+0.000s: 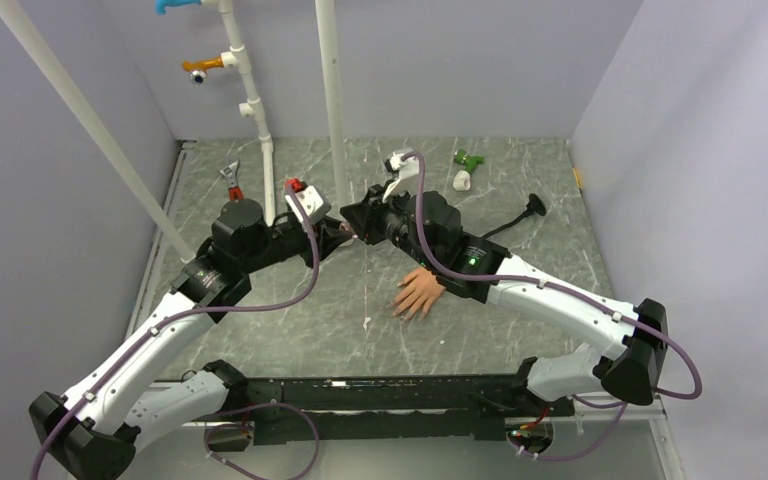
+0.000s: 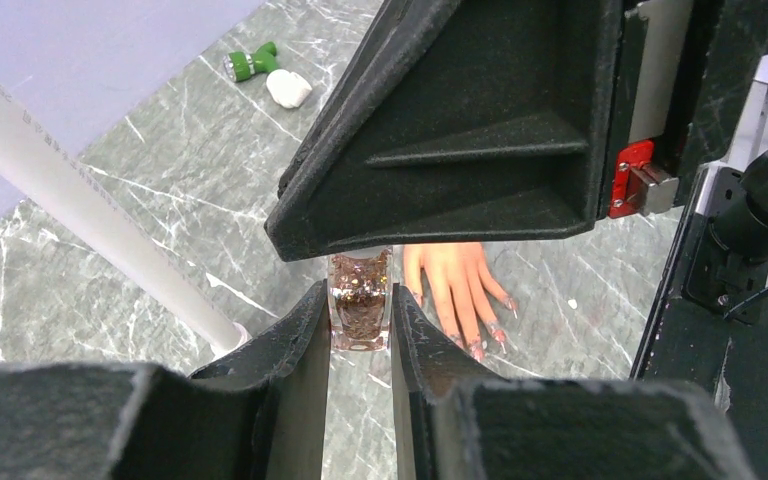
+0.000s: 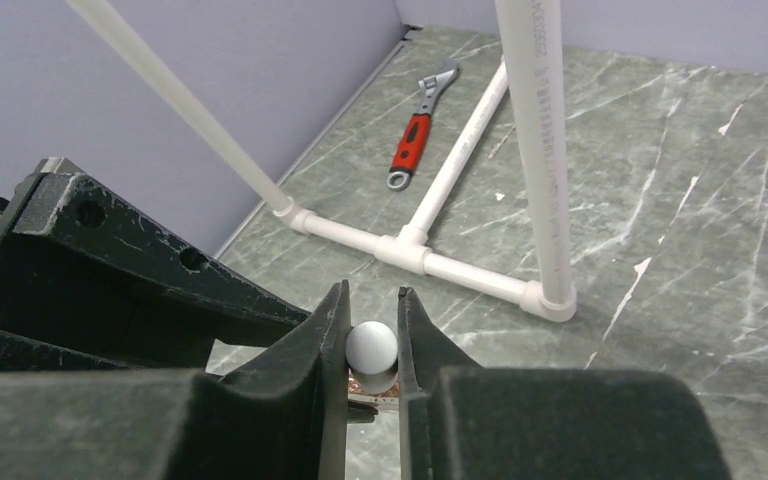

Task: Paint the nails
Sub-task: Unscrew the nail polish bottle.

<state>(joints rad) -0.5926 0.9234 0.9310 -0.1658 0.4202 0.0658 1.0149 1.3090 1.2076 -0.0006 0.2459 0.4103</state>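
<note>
Nails [image 2: 477, 350] on the hand [image 1: 420, 293] are resting on the surface [image 1: 290, 330] while the left gripper [image 2: 360, 300] is pinching the bottle [image 2: 359, 322] and the right gripper [image 3: 372, 312] is apparently pinching its cap [image 3: 372, 347], calling for a straight, steady twist.

Bright even light, faint shadows, blurry close foreground

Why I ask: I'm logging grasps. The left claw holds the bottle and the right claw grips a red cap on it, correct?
Not quite. The cap is white, not red, as the right wrist view shows. The rest stands: the left claw holds the bottle and the right claw grips the cap on it.
</note>
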